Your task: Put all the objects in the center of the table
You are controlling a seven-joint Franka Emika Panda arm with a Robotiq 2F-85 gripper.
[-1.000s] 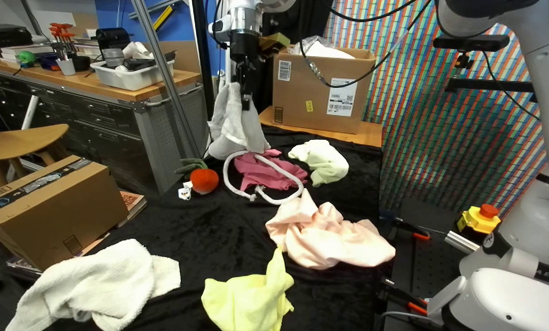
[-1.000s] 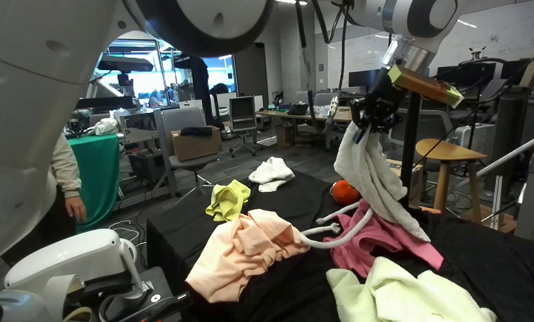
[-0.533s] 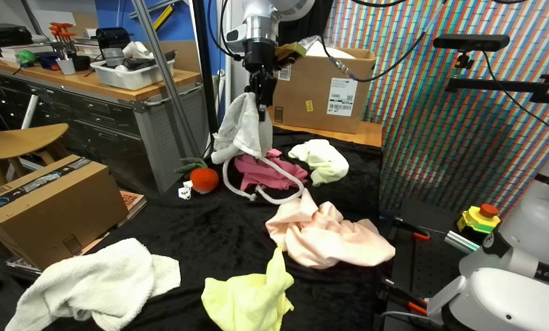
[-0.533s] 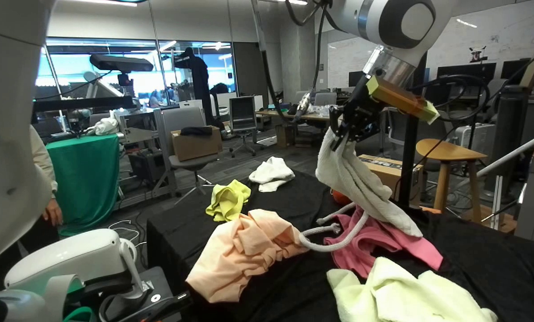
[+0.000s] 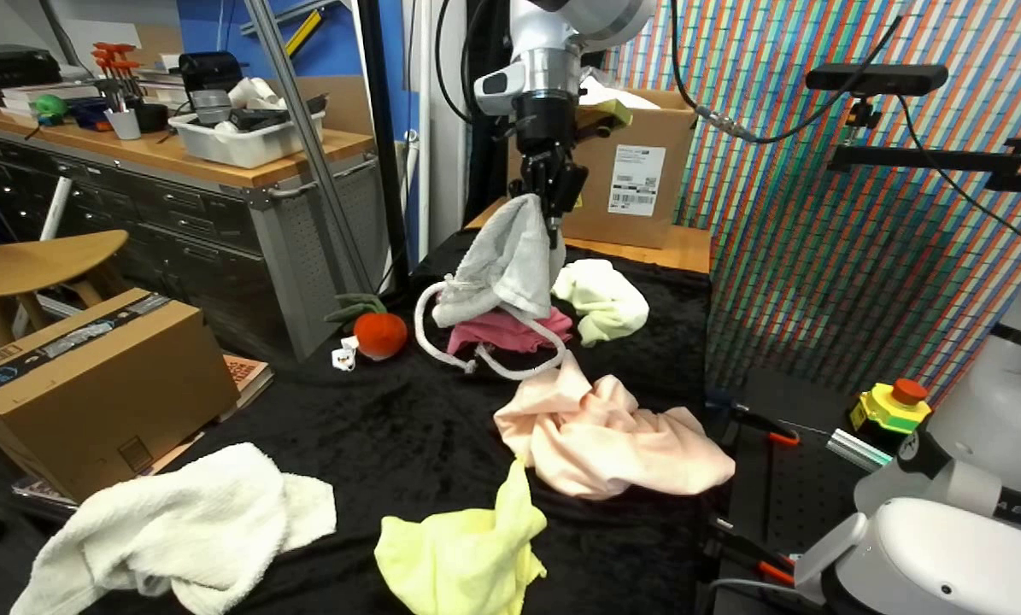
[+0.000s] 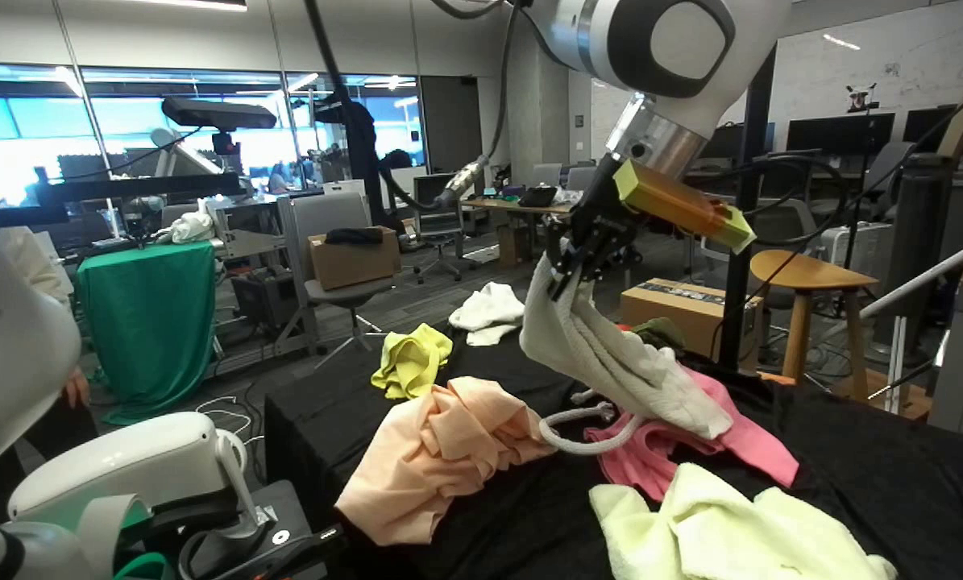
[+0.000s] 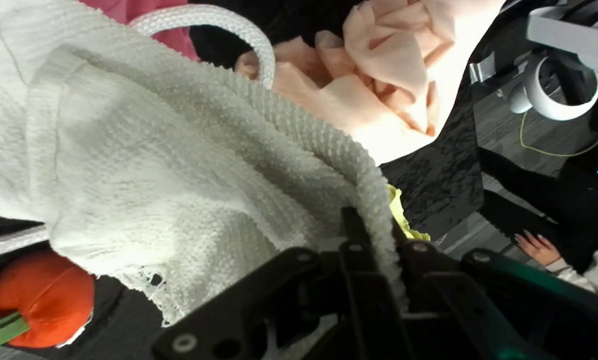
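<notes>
Cloths counted: 6, of which 5 lie on the tabletop [image 5: 373, 427] and 1 is in the gripper [image 7: 376, 225]. The gripper is clenched, its 2 fingers pinching the grey-white cloth [image 5: 501, 265] near its upper end. From there the grey-white cloth slants down, covering part of the pink cloth [image 5: 493, 333] in both exterior views; contact between the 2 cannot be determined.

The pink cloth lies crumpled toward the edge by the large carton [image 5: 595, 201]. White cord [image 7: 213, 16]: looped, partly over the pink cloth, its bend at the peach cloth [image 5: 613, 444]. The peach cloth is bunched and reaches the robot-side edge. Pale green cloth [image 5: 608, 299]: loosely folded, near the corner where the carton and robot-side edges meet. Red-orange ball [image 5: 380, 336]: near the edge by the grey workbench [image 5: 134, 205], with green leaves [image 5: 355, 305] and a white tag [image 5: 344, 354]. Yellow cloth [image 5: 467, 547]: peaked, near the edge opposite the carton. White cloth [image 5: 185, 521]: rumpled, near the corner between that edge and the workbench edge.
</notes>
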